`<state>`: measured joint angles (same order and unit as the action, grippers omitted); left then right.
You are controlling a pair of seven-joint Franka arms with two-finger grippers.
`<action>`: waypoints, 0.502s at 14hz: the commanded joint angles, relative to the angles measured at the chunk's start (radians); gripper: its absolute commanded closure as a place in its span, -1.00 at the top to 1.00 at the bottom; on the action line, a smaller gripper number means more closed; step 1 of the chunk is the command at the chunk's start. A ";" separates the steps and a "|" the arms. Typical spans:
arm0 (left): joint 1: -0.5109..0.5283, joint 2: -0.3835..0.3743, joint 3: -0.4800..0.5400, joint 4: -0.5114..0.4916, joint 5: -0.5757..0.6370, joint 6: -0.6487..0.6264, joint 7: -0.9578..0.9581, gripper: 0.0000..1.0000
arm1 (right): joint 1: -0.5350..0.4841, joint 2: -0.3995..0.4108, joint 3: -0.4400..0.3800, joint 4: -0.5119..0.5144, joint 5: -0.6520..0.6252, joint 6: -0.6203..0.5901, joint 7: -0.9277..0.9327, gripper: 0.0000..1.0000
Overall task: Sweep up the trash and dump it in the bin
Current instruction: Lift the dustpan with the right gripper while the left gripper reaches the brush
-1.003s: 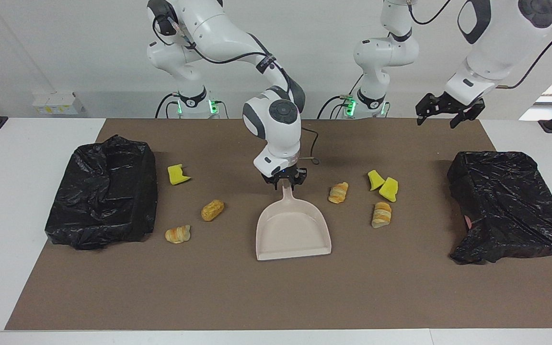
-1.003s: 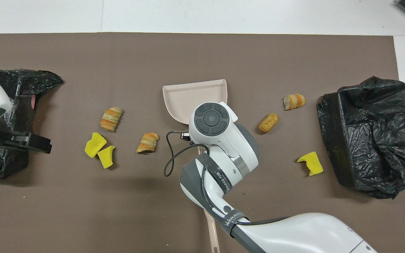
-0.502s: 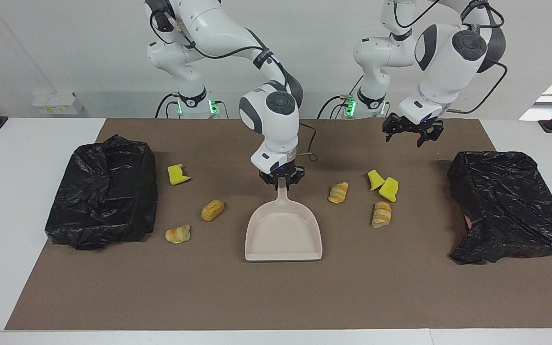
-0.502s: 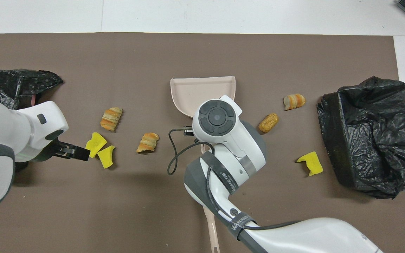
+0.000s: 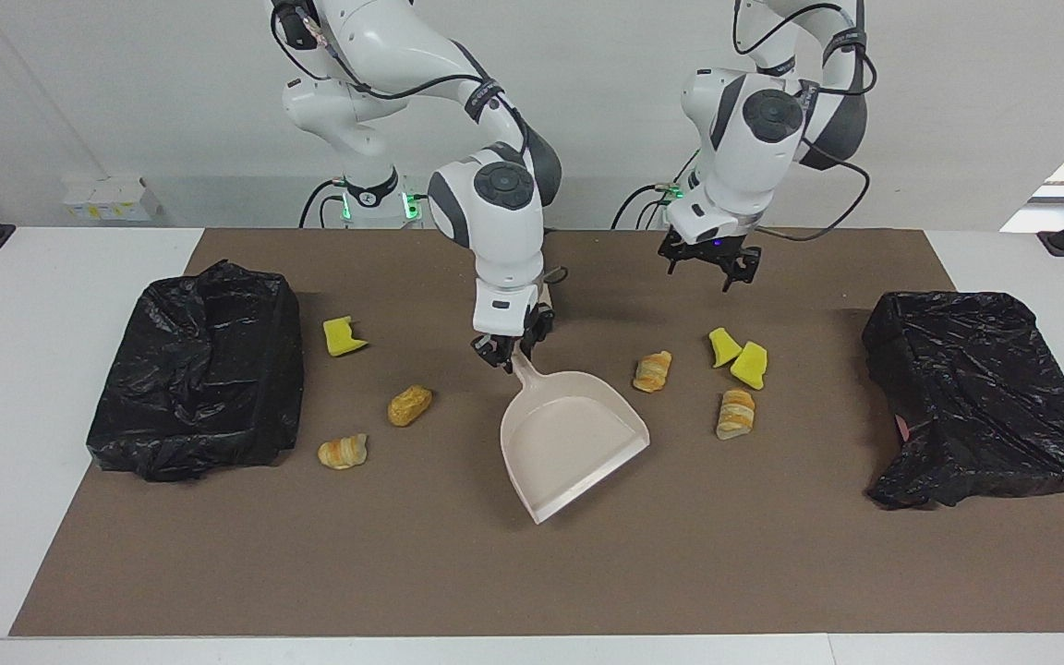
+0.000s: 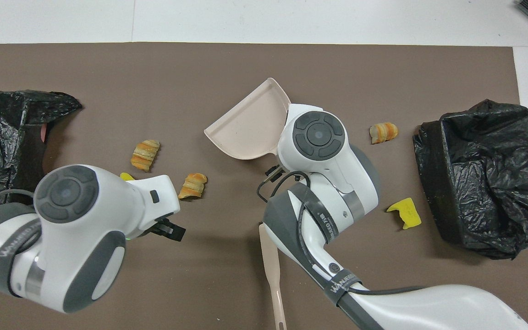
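right gripper (image 5: pixel 513 352) is clamped on the handle of the beige plastic dustpan (image 5: pixel 572 439), mid-table; the pan is angled with its open mouth turned toward the left arm's end and away from the robots. left gripper (image 5: pixel 707 265) hangs in the air with fingers spread and nothing in them, over bare mat on the robots' side of the two bright yellow sponge chunks (image 5: pixel 739 357). those two chunks lie touching; just beside them toward the dustpan is a golden-brown toy croissant (image 5: pixel 652 371), and a second striped toy croissant (image 5: pixel 735 413) lies farther from the robots than the chunks. toward the right arm's end: a single yellow sponge chunk (image 5: pixel 343 336), a golden-brown toy bread roll (image 5: pixel 409 405) farther from the robots than it, and a third toy croissant (image 5: pixel 343 452) farther still. all the trash sits on the brown mat (image 5: pixel 458 573), none in the pan. a black-bagged bin (image 5: pixel 199 369) stands at the right arm's end, another black-bagged bin (image 5: pixel 975 397) at the left arm's end. a beige flat handle (image 6: pixel 272 275) lies on the mat near the robots, partly under the right arm in the overhead view.
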<state>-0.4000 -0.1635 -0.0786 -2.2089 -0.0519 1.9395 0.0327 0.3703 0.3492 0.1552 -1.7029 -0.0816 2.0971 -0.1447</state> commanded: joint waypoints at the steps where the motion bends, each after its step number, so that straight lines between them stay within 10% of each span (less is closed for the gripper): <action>1: -0.110 -0.040 0.016 -0.101 -0.014 0.097 -0.087 1.00 | -0.028 -0.009 0.009 -0.006 -0.001 -0.025 -0.277 -1.00; 7: -0.357 -0.021 0.017 -0.163 -0.123 0.260 -0.394 1.00 | -0.074 -0.004 0.009 -0.006 -0.015 -0.052 -0.698 -1.00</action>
<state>-0.6811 -0.1646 -0.0795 -2.3257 -0.1593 2.1287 -0.2623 0.3022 0.3523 0.1531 -1.7047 -0.0829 2.0512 -0.7373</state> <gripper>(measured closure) 0.000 0.670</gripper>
